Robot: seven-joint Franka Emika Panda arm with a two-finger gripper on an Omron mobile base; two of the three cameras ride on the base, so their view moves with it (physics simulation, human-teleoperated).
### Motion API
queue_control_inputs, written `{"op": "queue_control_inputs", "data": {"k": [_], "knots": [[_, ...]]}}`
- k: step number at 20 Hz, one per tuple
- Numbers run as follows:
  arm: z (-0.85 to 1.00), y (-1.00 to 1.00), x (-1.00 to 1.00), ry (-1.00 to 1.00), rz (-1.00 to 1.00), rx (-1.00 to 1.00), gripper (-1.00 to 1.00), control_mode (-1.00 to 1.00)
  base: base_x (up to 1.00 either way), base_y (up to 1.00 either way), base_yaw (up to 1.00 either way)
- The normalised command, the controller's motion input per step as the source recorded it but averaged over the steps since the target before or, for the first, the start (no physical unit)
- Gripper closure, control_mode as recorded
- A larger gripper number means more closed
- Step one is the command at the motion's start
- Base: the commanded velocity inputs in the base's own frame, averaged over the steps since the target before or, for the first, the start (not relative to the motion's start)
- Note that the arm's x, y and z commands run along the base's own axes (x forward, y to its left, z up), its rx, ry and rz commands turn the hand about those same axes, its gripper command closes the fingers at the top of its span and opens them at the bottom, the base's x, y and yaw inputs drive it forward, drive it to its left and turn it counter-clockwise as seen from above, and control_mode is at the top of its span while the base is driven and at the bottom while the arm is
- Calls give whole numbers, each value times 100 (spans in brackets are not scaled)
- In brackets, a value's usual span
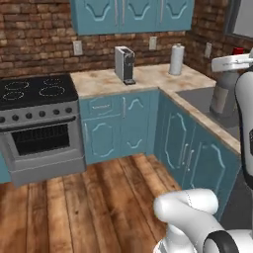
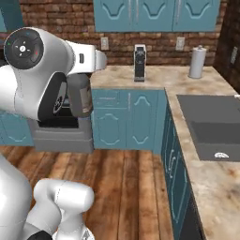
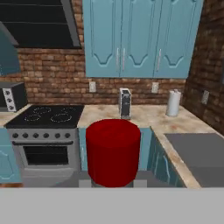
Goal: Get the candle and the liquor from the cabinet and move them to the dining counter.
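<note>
hand view | hand [image 3: 113, 183] clamped on liquor [image 3: 113, 152] | ahead: stove [image 3: 43, 131], coffee machine [image 3: 125, 103], paper towel roll [image 3: 173, 103]

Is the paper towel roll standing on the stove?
No, the paper towel roll stands upright on the counter near the brick corner, well away from the stove.

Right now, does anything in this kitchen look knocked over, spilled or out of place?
Nothing is spilled or askew. The coffee machine and paper towel roll stand upright on the counter, and the wall cabinets are closed. The one oddity is the liquor, upright in mid-air in the gripper.
</note>
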Motion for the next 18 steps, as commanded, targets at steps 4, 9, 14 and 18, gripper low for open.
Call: {"op": "queue_control_inputs", "data": {"k": [4,9,14,18], "knots": [[0,0,0,0,0,0,100,100,0,0,100],[0,0,0,0,0,0,100,100,0,0,100],[0,0,0,0,0,0,100,100,0,0,100],[0,0,0,0,0,0,100,100,0,0,100]]}}
